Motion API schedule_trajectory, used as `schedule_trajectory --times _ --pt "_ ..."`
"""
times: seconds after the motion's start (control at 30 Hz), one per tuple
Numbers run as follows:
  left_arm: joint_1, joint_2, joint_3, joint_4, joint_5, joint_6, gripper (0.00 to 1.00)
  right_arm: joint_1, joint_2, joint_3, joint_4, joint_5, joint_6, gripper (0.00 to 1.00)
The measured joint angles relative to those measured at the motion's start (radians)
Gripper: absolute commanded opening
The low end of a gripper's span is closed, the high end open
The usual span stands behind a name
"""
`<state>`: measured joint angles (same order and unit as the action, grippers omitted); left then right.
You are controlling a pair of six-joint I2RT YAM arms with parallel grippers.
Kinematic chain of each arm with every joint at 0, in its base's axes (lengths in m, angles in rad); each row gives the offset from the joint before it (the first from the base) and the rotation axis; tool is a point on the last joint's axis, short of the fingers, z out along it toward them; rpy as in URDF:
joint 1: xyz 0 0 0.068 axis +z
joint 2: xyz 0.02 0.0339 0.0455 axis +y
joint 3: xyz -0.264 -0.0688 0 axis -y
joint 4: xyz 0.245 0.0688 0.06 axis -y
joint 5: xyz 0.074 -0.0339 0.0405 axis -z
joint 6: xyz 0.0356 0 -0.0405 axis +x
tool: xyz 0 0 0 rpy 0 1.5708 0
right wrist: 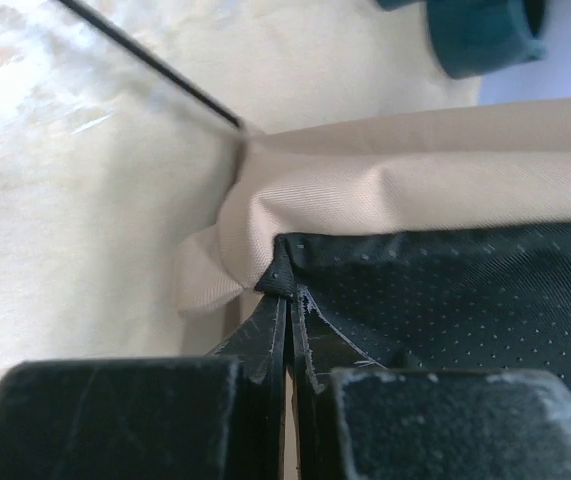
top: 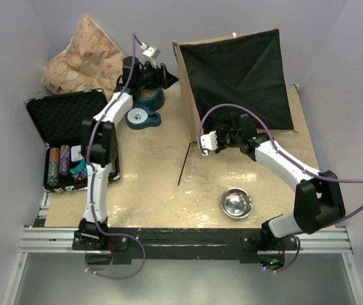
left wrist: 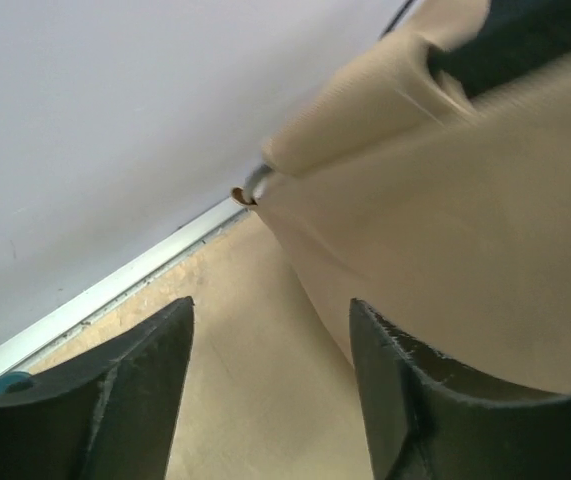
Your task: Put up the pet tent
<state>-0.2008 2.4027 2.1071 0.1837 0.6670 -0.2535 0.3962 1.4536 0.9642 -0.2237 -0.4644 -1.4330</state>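
Observation:
The pet tent is tilted up at the back right of the table, its black lining facing up with tan fabric at the edges. A thin dark pole sticks out from its near left corner. My right gripper is shut on that corner; in the right wrist view it pinches the black lining just below the tan hem. My left gripper is open by the tent's far left corner. In the left wrist view it is empty, with tan tent fabric just right of it.
An open black case with poker chips sits at the left. A tan star-patterned pillow lies behind it. Teal round objects stand under the left arm. A metal bowl sits near the front edge. White walls surround the table.

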Motion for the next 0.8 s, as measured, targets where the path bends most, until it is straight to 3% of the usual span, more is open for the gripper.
schedule_trajectory --times 0.1,0.27,0.47,0.63,0.8 --pt "0.010 -0.034 -0.063 0.013 0.037 -0.006 0.89 0.000 -0.018 0.077 -0.037 -0.007 0.083 0.00" --pt "0.050 -0.254 -0.322 -0.009 0.093 0.033 0.93 -0.008 -0.099 0.216 -0.096 -0.062 0.217 0.00" --pt "0.101 -0.751 -0.601 -0.134 0.128 0.217 0.90 -0.024 -0.137 0.351 -0.198 -0.162 0.336 0.00" --pt "0.100 -1.156 -0.796 -0.240 0.278 0.417 0.88 -0.030 -0.080 0.497 -0.284 -0.234 0.483 0.00" --pt "0.094 -1.374 -1.014 -0.308 0.471 0.518 0.85 -0.033 -0.047 0.575 -0.327 -0.266 0.624 0.00"
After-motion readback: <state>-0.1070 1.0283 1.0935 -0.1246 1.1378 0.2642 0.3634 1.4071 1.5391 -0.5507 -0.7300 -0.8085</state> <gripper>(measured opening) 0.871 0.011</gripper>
